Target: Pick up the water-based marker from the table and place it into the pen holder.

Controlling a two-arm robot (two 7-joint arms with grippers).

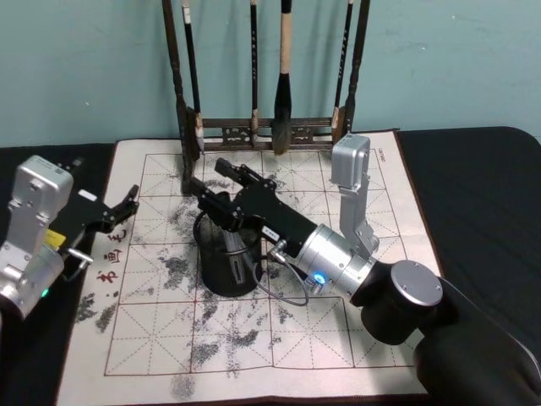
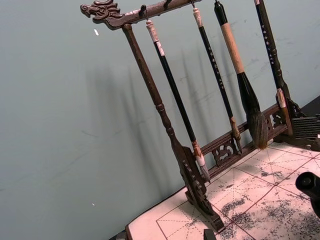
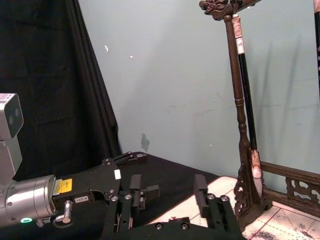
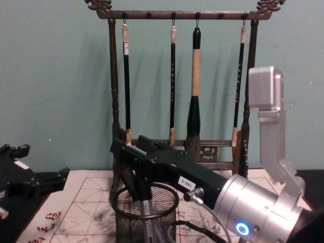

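The slim grey-barrelled water-based marker [image 4: 147,215] stood nearly upright inside the small black wire-mesh pen holder [image 4: 147,223], its lower part visible through the mesh and its upper end just below the open fingers of the right gripper [image 4: 135,178]. In the head view the right gripper [image 1: 221,203] hung directly over the cup's round rim [image 1: 228,254], which sat on the white gridded, ink-smudged calligraphy mat [image 1: 338,355] in front of the tall dark wooden brush rack [image 1: 262,131] with its hanging brushes.

The fingers had let the marker go; in the right wrist view they stood somewhat apart, but the marker itself was hidden there.

The left gripper [image 1: 118,211] rested idle at the mat's left edge, well away from the cup, its black fingers spread and holding nothing.

By my judgement the task was almost finished: the marker was off the table and down in the holder. What remained was lifting the right arm clear without tipping the light mesh cup.
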